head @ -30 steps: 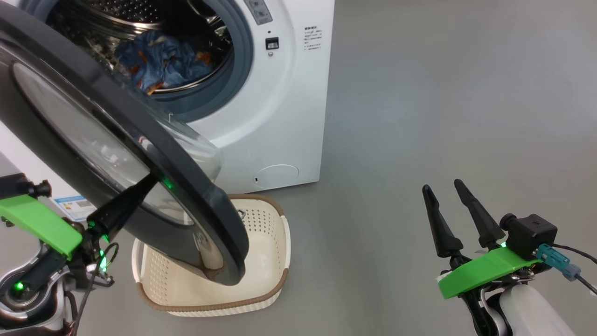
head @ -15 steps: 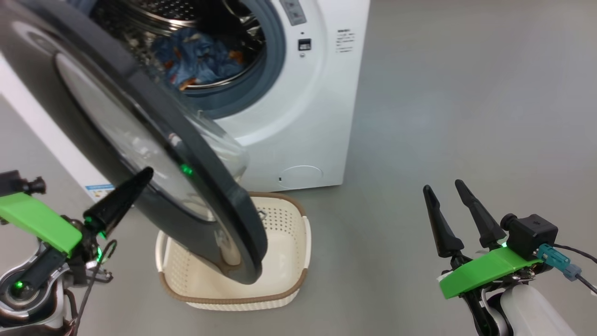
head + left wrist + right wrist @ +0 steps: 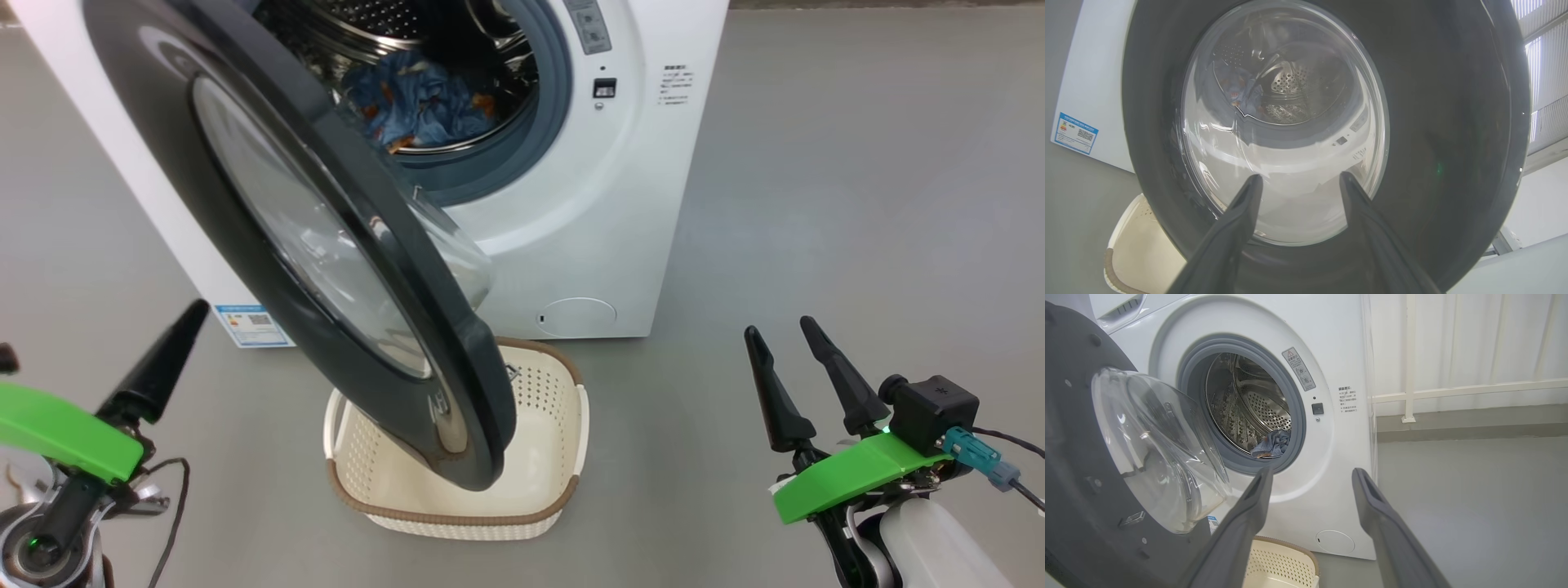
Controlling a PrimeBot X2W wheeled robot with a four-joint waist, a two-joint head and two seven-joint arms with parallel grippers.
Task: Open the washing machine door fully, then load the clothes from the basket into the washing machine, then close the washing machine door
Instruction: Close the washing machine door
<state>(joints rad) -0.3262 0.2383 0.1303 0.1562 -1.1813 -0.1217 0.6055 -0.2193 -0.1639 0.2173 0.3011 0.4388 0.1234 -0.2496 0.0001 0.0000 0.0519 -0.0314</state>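
The washing machine stands with its black washing machine door swung partway out over the basket, which looks empty. The blue printed clothes lie in the steel drum. At the lower left, a finger of my left gripper points at the door's outer face without touching it. In the left wrist view my left gripper is open before the door's glass. My right gripper is open and empty at the lower right, well clear of the machine.
Bare grey floor stretches to the right of the machine. A blue-white label is stuck low on the machine's side. In the right wrist view a white rail and a curtain stand behind the machine.
My left gripper has come off the door's outer face, drawn back to the lower left and opened. The head view has shifted, so the machine sits further right. The right arm has moved a little.
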